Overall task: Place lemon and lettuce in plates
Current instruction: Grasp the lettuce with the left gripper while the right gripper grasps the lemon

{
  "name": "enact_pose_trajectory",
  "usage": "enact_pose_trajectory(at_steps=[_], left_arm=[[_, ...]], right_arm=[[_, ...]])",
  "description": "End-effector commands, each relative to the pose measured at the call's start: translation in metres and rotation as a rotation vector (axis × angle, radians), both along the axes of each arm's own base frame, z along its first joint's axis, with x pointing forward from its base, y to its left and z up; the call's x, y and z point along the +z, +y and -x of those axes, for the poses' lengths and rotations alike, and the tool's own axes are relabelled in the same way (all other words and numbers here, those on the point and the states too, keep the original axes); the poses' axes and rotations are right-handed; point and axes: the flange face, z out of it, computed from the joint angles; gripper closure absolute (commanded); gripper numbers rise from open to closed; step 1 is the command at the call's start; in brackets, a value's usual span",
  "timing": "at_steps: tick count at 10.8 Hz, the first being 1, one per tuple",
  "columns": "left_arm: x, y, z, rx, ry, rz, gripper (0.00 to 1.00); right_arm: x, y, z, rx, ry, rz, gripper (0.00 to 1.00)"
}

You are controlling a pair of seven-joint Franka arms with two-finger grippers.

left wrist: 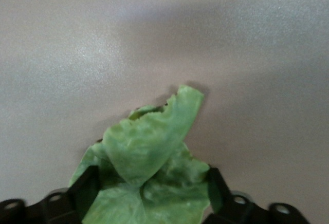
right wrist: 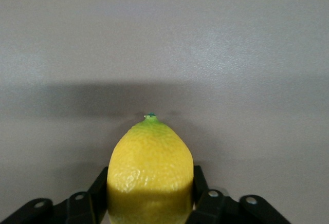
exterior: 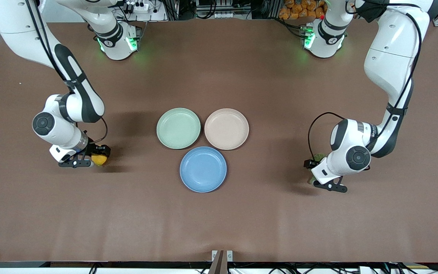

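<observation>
Mint-green plate [exterior: 178,128]: round, shallow, matte, lying flat on the worktop near its middle, nothing in it. Brown worktop [exterior: 219,220]: matte covering spanning the whole scene, with soft shadows across it. Orange objects [exterior: 302,8]: a heap past the worktop's edge, at the top of the front view, too small to identify.

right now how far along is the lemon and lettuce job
Nothing is plated yet: the blue plate and beige-pink plate both sit bare. In hand: the right tool is shut on the lemon at the right arm's end of the table, and the left tool is closing on the lettuce at the left arm's end. Left: carrying each to a plate and releasing.
</observation>
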Motion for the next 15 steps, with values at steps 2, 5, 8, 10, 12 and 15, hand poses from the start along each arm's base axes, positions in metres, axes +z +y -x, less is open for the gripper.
enact_pose_trajectory(at_steps=[2, 5, 8, 10, 12, 15], left_arm=[[0.004, 0.007, -0.007, -0.003, -0.023, -0.002, 1.00], [0.022, 0.010, -0.014, 0.002, -0.052, 0.001, 1.00], [0.043, 0.005, -0.017, 0.014, -0.081, 0.004, 1.00], [0.058, -0.003, -0.016, 0.035, -0.096, 0.006, 1.00], [0.083, -0.019, -0.013, 0.069, -0.126, 0.018, 1.00], [0.099, -0.045, 0.016, 0.105, -0.109, 0.021, 1.00]], right_arm=[[0.000, -0.005, 0.003, 0.010, 0.002, -0.004, 1.00], [0.015, 0.004, -0.006, 0.021, -0.026, -0.007, 1.00], [0.050, 0.037, -0.026, 0.019, 0.055, -0.031, 1.00], [0.071, 0.070, -0.039, -0.022, 0.036, -0.056, 1.00], [0.081, 0.117, -0.043, -0.037, 0.018, -0.081, 1.00], [0.095, 0.215, -0.054, -0.108, -0.015, -0.136, 1.00]])
